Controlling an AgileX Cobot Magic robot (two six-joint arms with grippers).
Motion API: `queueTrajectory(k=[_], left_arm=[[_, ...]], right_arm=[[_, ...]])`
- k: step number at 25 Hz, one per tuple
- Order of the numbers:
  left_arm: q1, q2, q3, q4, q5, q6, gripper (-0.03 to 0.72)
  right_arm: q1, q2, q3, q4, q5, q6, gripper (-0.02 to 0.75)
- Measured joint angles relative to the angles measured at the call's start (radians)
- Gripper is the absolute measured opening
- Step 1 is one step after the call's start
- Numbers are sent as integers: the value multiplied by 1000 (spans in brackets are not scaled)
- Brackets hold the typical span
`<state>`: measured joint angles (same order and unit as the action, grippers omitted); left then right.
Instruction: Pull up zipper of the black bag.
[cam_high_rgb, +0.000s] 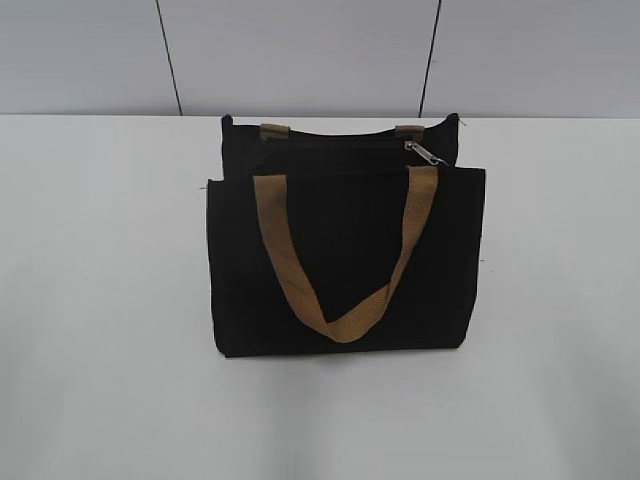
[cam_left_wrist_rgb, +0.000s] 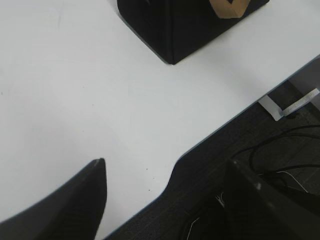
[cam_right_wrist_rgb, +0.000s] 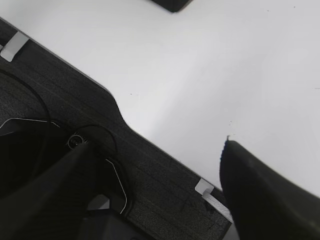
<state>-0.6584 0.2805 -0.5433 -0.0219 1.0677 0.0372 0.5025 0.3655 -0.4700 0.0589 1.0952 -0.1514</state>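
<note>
black bag stands mid-tabletop, zipper running left-right along its top, silver pull tab at right end, nearer right arm; both jaws spread wide, empty, well short.

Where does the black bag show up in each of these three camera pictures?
Exterior view: the black bag sits mid-picture on the white table.
Left wrist view: only its corner at the top edge.
Right wrist view: a tiny corner at the top edge.
Shared landmark: the white table.
</note>
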Motion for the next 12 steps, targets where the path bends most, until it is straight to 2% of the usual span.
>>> queueTrajectory(k=[4,12], left_arm=[[83,-6,0,0,0,0,545],[434,-114,0,0,-2,0,545]], right_arm=[[-78,-2,0,17,-1,-1,593],[-426,-155,1,41,-2,-1,593]])
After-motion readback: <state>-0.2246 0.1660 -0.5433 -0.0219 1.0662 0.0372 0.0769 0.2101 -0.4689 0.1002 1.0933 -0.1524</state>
